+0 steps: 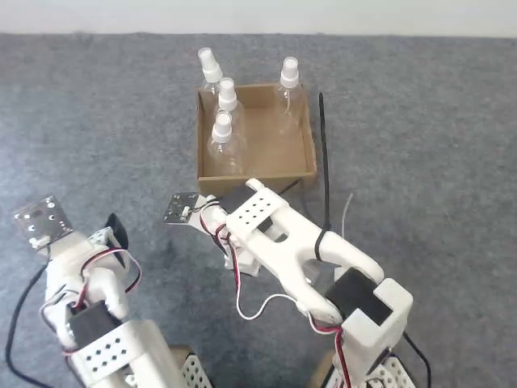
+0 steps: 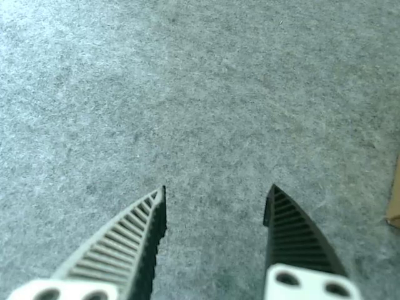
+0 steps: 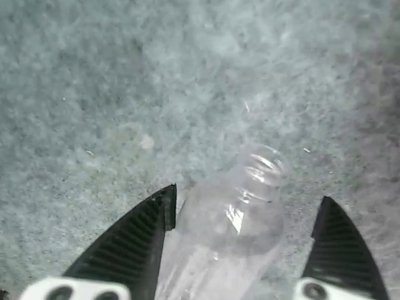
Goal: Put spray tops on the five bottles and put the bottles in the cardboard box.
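Right gripper (image 3: 248, 195), released, straddles the uncapped 5th bottle (image 3: 240, 222); clenching should follow. Left gripper (image 2: 215, 190) released, empty. Cardboard box (image 1: 271, 137), 12 o'clock, holds 4 capped bottles (image 1: 226, 145).

A: State the contents of the cardboard box (image 1: 199, 137).

B: Four clear bottles, upright, each fitted with a white spray top; front bottle (image 1: 225, 147) at the left side; second bottle (image 1: 229, 101) directly behind it; rear-left bottle (image 1: 212, 71) at the back corner; rear-right bottle (image 1: 289, 82) at the opposite back corner.

A: State arm positions.

B: Right arm (image 1: 299, 250) extends over the grey carpet (image 1: 420, 121), its forward end just beside the box's front wall; left arm (image 1: 89, 275) stands well apart, to the box's lower left.

A: Other items?

B: A black strip (image 1: 324, 162) lies just beside the box's right wall.
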Tool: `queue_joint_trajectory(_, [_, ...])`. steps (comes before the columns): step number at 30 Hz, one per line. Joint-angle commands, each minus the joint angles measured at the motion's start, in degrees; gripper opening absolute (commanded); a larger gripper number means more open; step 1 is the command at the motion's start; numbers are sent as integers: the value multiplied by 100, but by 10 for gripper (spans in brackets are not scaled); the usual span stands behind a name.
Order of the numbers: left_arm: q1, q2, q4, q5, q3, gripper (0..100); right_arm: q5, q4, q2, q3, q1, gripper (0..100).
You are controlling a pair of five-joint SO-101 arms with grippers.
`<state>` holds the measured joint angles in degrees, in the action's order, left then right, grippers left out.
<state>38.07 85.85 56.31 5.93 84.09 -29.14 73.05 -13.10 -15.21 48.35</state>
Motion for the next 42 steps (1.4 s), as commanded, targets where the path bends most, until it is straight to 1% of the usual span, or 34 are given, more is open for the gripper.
queue_joint_trajectory(1, [26,70,-26,-9,-180,243,62,224,101,352,4,254])
queue_joint_trajectory(8, [26,70,-26,-9,-180,243,79,277,66,334,13,250])
queue_joint_trajectory(12, [26,70,-26,-9,-180,243,378,286,92,352,31,248])
queue_joint_trajectory(14, [26,70,-26,-9,-180,243,431,286,110,352,31,214])
queue_joint_trajectory(18, [26,70,-26,-9,-180,243,431,286,127,369,40,91])
queue_joint_trajectory(21, [26,70,-26,-9,-180,243,440,295,259,396,22,69])
queue_joint_trajectory(29, [18,70,-35,-9,-180,243,440,787,1182,229,4,52])
queue_joint_trajectory(31, [18,70,-149,-9,-145,243,440,787,1429,79,4,52])
queue_joint_trajectory(34, [18,70,-185,-9,-92,243,448,822,1965,-185,4,52])
queue_joint_trajectory(38, [18,70,-185,-9,-92,243,448,1156,2862,-492,-4,52])
queue_joint_trajectory(42, [18,70,-185,-9,-92,243,396,1402,3574,-809,-259,52])
